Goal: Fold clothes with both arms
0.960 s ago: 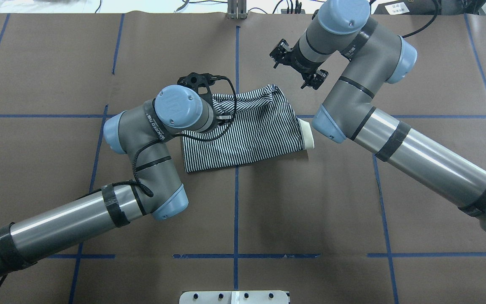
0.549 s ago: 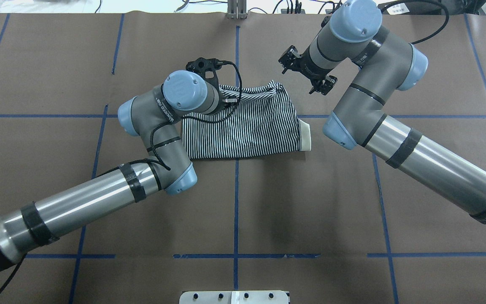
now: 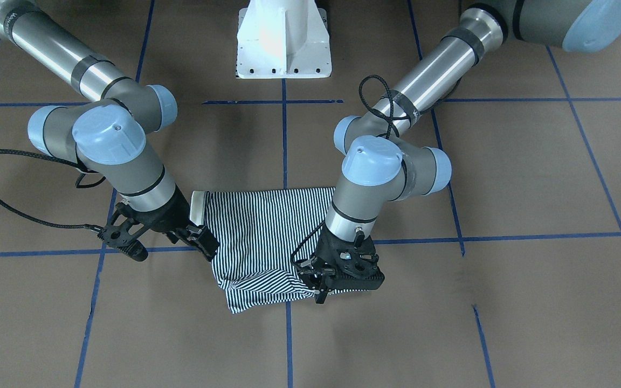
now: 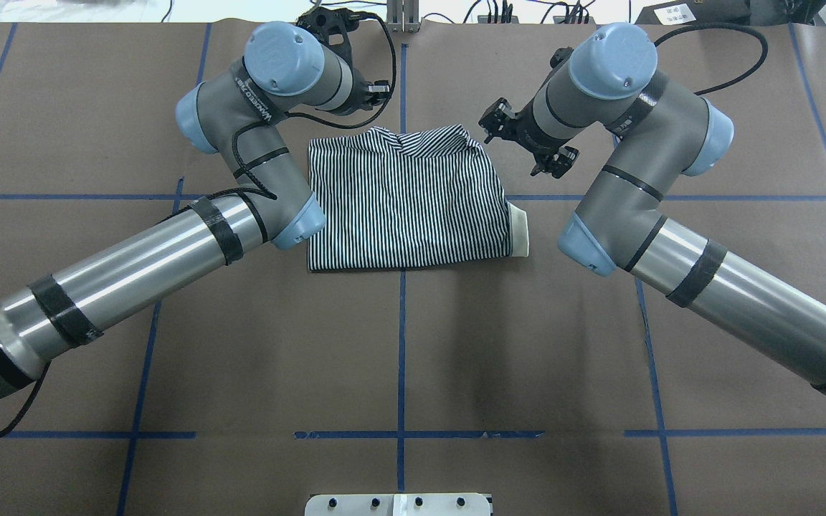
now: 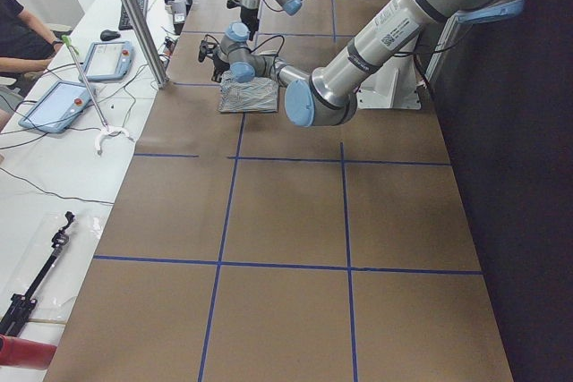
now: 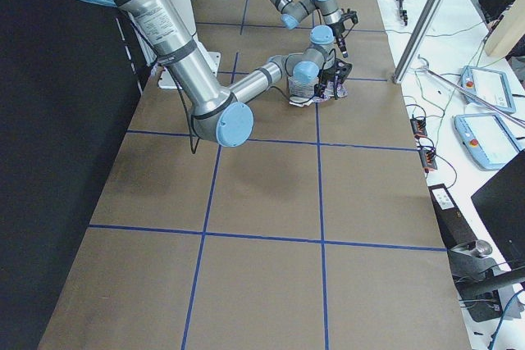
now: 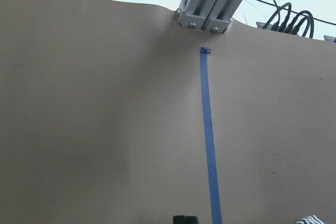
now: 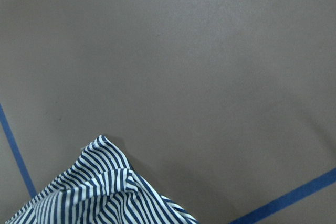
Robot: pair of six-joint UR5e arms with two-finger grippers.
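Shirt (image 4: 409, 208); left arm (image 4: 255, 122), right arm (image 4: 642, 158) bent

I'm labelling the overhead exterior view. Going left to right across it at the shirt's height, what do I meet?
left arm → shirt → collar → right arm

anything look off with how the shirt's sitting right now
Yes. The polo shirt is not a clean rectangle. Its far edge, away from the robot, is bunched and rumpled, with a flap turned over. The cream collar pokes out past the stripes on the robot's right side. Nothing looks damaged.
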